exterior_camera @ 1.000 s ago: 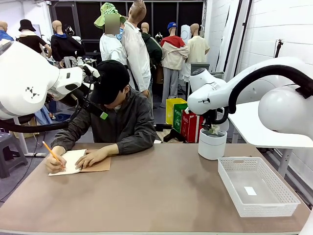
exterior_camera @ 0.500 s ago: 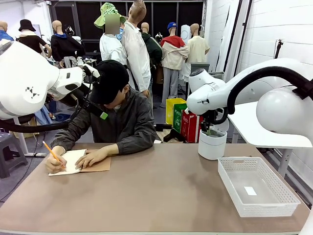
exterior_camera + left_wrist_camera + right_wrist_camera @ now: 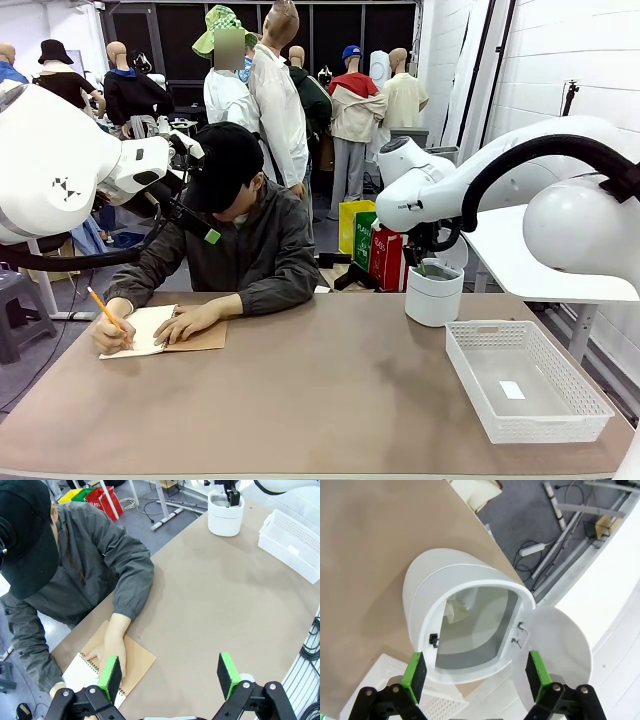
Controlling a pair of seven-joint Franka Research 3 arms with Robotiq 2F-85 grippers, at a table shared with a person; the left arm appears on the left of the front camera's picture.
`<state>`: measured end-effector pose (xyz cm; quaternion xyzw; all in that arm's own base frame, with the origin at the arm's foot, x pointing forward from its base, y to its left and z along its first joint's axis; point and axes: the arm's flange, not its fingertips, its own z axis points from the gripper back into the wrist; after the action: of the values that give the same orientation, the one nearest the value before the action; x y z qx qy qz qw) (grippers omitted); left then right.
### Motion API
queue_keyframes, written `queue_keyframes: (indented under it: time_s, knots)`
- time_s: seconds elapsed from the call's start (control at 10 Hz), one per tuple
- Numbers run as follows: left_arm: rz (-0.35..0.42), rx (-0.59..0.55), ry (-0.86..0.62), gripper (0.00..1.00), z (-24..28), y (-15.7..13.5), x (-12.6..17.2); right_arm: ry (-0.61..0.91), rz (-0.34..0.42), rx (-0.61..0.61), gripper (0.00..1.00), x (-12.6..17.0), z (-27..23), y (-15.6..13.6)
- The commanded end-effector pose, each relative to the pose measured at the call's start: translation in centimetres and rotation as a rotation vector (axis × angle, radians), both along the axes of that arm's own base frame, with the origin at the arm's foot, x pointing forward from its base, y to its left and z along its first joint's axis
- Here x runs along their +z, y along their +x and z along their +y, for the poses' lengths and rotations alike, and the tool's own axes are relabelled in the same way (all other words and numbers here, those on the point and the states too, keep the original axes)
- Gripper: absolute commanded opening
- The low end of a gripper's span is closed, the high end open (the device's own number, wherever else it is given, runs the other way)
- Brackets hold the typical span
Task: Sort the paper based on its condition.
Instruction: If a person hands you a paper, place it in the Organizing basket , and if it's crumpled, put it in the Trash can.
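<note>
One crumpled paper [image 3: 451, 614] lies inside the white bin [image 3: 420, 595] beneath the spread right claw [image 3: 476, 667]; left claw [image 3: 169, 672] spread too.

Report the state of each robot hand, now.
Left hand: open, holding nothing, above the table.
Right hand: open, holding nothing, over the white bin.
</note>
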<state>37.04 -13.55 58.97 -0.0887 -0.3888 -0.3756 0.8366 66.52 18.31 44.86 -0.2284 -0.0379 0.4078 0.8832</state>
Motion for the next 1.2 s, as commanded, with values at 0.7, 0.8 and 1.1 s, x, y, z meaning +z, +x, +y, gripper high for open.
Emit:
queue_keyframes:
  time_s: [0.7, 0.8, 1.1]
  knots:
    - [0.005, 0.013, -0.004, 1.0, 0.0, 0.0, 0.0, -0.008, 0.013, -0.008, 1.0, 0.3, 0.2, -0.2]
    - [0.005, 0.013, -0.004, 1.0, 0.0, 0.0, 0.0, -0.008, 0.013, -0.008, 1.0, 0.3, 0.2, -0.2]
    - [0.005, 0.013, -0.004, 1.0, 0.0, 0.0, 0.0, -0.008, 0.013, -0.008, 1.0, 0.3, 0.2, -0.2]
